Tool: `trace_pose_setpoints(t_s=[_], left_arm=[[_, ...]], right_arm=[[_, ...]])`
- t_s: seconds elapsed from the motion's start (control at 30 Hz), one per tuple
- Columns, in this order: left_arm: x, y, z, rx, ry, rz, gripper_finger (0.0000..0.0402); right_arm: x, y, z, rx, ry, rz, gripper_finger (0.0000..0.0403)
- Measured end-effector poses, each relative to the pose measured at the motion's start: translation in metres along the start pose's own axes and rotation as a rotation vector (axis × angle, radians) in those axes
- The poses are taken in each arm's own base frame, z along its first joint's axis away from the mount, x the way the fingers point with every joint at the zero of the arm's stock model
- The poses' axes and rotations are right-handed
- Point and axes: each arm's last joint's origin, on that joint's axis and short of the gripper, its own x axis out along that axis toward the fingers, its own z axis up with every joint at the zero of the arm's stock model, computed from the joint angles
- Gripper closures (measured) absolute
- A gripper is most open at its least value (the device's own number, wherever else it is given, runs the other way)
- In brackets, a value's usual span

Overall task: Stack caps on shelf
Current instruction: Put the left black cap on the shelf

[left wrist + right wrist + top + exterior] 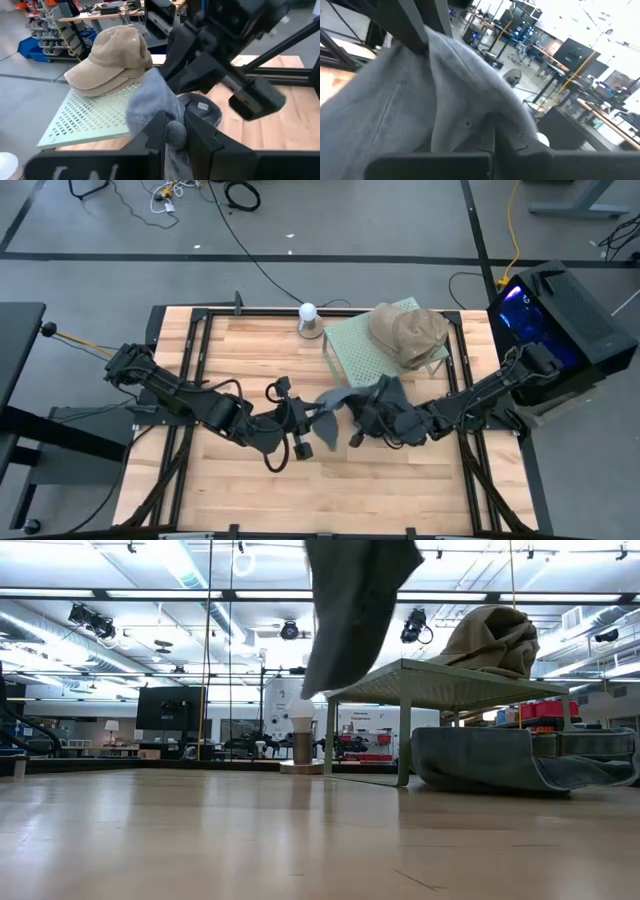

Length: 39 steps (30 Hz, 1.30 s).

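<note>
wooden table (pixel 230 490) fills the high view, both dark arms reaching in toward its middle. black box with blue light (pixel 560 315) sits off the table's right edge.

pale green perforated shelf (pixel 355 345) stands on thin legs toward the far side of the table, right of centre. tan caps (pixel 408 332) lie stacked on the shelf's right part; in the left wrist view the same tan caps (pixel 107 57) lie one on another, brims pointing out over the perforated panel (pixel 85 117). in the low view a blue-grey cap (pixel 500 760) lies on the table in front of the shelf (pixel 440 685).

another blue-grey cap (pixel 345 402) hangs lifted between the two hands, in front of the shelf, clear of the table; the low view shows it (pixel 350 610) dangling from above, to the left of the shelf.

left hand (pixel 322 420) is closed on the cap's left side; in the left wrist view its fingers (pixel 157 135) pinch the grey cloth (pixel 150 107).
right hand (pixel 362 420) grips the cap's right side; right wrist view shows the grey fabric (pixel 405 105) draped across its fingers (pixel 512 137).

small white round-topped object (pixel 309 315) stands just left of the shelf, at the far edge.
</note>
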Motion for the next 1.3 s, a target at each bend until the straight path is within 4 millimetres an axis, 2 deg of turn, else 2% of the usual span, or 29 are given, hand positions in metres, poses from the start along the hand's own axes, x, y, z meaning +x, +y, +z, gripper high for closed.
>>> trace_pose_setpoints(t_s=[0.17, 0.33, 0.67, 0.77, 0.93, 1.1, 1.3], left_arm=[[0.0, 0.001, -0.002, 0.019, 0.009, 0.036, 0.0347], [0.003, 0.007, -0.001, 0.064, 0.001, 0.119, 0.0348], [0.02, 0.041, 0.036, 0.051, -0.03, 0.125, 0.0345], [0.026, 0.051, 0.042, 0.059, -0.03, 0.146, 0.0346], [0.031, 0.066, 0.052, 0.075, -0.043, 0.207, 0.0339], [0.044, 0.088, 0.054, 0.125, -0.024, 0.269, 0.0342], [0.054, 0.104, 0.055, 0.124, -0.014, 0.231, 0.0336]], right_arm=[[-0.008, 0.005, 0.002, -0.001, -0.008, 0.01, 0.0399], [-0.026, 0.01, 0.007, -0.005, -0.029, 0.048, 0.0399], [-0.061, 0.006, 0.019, 0.0, -0.073, 0.101, 0.0399], [-0.067, 0.006, 0.019, -0.012, -0.072, 0.123, 0.0399], [-0.069, 0.006, 0.018, -0.014, -0.062, 0.109, 0.0399], [-0.068, 0.005, 0.016, -0.039, -0.032, 0.049, 0.0399], [-0.069, 0.003, 0.013, -0.069, -0.003, -0.012, 0.0399]])
